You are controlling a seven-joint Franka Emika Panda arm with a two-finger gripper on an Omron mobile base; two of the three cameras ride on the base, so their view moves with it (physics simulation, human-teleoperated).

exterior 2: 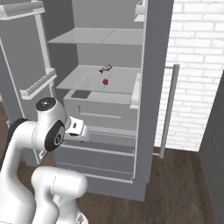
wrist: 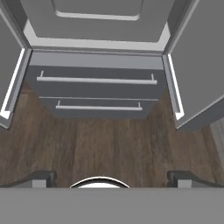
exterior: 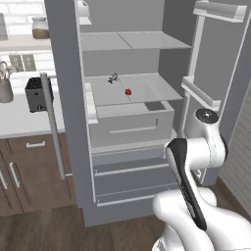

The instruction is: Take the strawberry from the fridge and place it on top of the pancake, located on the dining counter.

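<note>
A: While both tall matte grey doors stand swung wide, the French-door fridge point(exterior: 128, 122) fills the middle of the left base view, its pale grey shelves and two dark bottom drawers point(wrist: 96, 94) exposed above a brown wood-plank floor point(wrist: 109, 144).

B: And beside it?

A: To its left in that view runs a white counter over brown wooden cabinets point(exterior: 19, 171), carrying a black boxy toaster point(exterior: 37, 93) and a grey utensil holder point(exterior: 6, 88), with a glass jar point(exterior: 40, 28) on a shelf above. In the right base view a white brick wall point(exterior 2: 197, 65) stands behind the open door with its long silver bar handle point(exterior 2: 168, 109).

B: The arm?

A: The white Franka arm point(exterior: 196, 196) with dark joints is folded low in front of the fridge. In the hand view the two-finger gripper point(wrist: 111, 177) points down at the floor before the drawers, its small dark fingertips point(wrist: 41, 177) spread to their widest, nothing between them.

B: Where is the berry?

A: The tiny red strawberry point(exterior: 128, 91) sits on the middle shelf, near its centre, above the crisper drawer point(exterior: 131, 126). Just behind it lies a small dark object point(exterior: 113, 78), too small to identify. The gripper is well apart from both.
</note>
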